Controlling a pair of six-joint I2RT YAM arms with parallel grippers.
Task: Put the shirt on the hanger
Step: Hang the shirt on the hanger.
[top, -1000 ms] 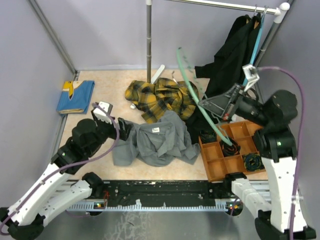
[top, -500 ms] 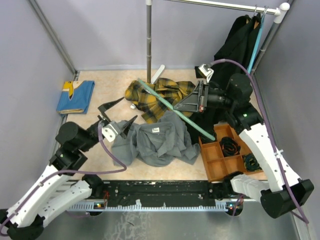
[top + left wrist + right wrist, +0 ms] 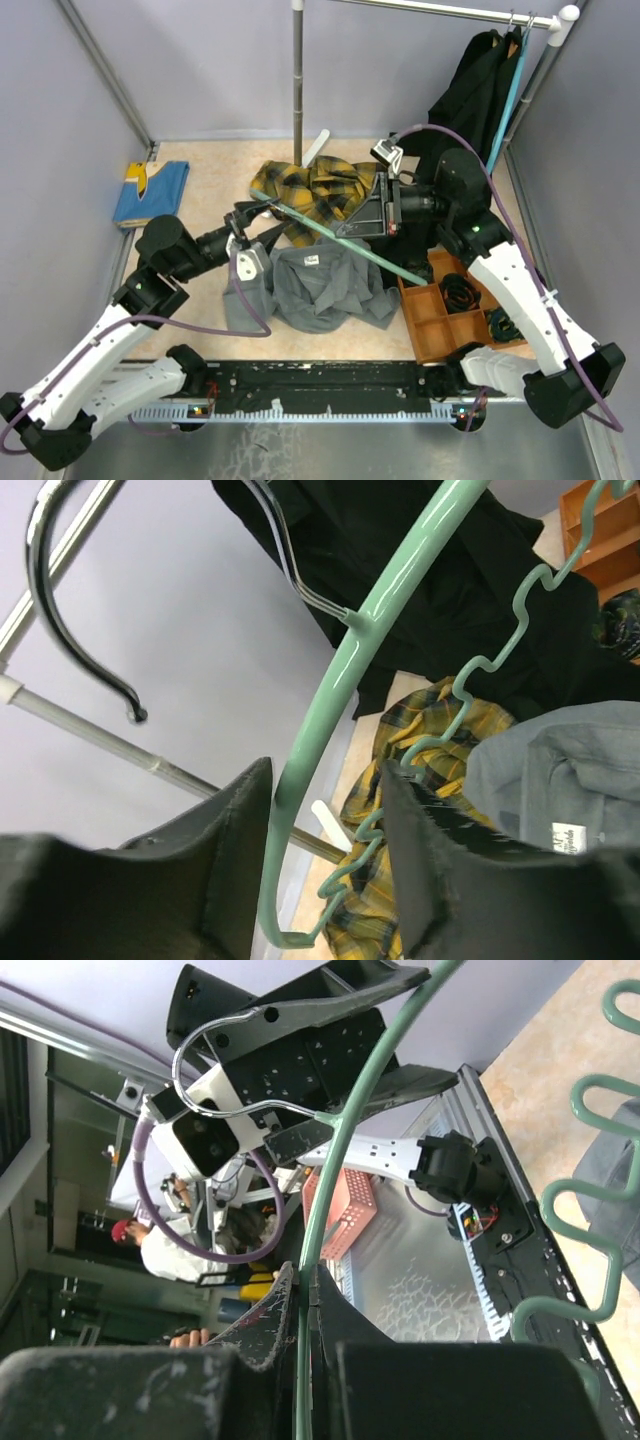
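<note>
Hanger [image 3: 345, 670], pale teal with wavy lower bar and metal hook, at frame centre of the overhead view as a slanted line from upper left to lower right. Crossing in front of the yellow plaid shirt [image 3: 320, 188] and the top edge of the grey shirt [image 3: 322, 285], lower end near the upper left corner of the orange tray [image 3: 430, 325].

Right end effector [image 3: 303, 1282] clamped on the hanger's upper arm, fingers pressed together around it at bottom centre of the right wrist view. Seen right of centre in the overhead view, pointing left.

Left end effector [image 3: 325, 775] parted, one finger on either side of the hanger's arm near its end. Arm close against the left-hand finger in the left wrist view, clear gap to the other finger; not clamped.

Grey shirt crumpled on the desk [image 3: 205, 180] just below frame centre, collar label facing up, between the two robot arms. Plaid shirt bunched above it, touching it.

Orange tray at lower right, dark coiled items in several compartments. Blue folded cloth [image 3: 150, 195] at the desk's left edge, well apart from the shirts. Black garment [image 3: 465, 95] hung from the rail [image 3: 450, 9] at upper right. Upright pole [image 3: 297, 80] at top centre.
</note>
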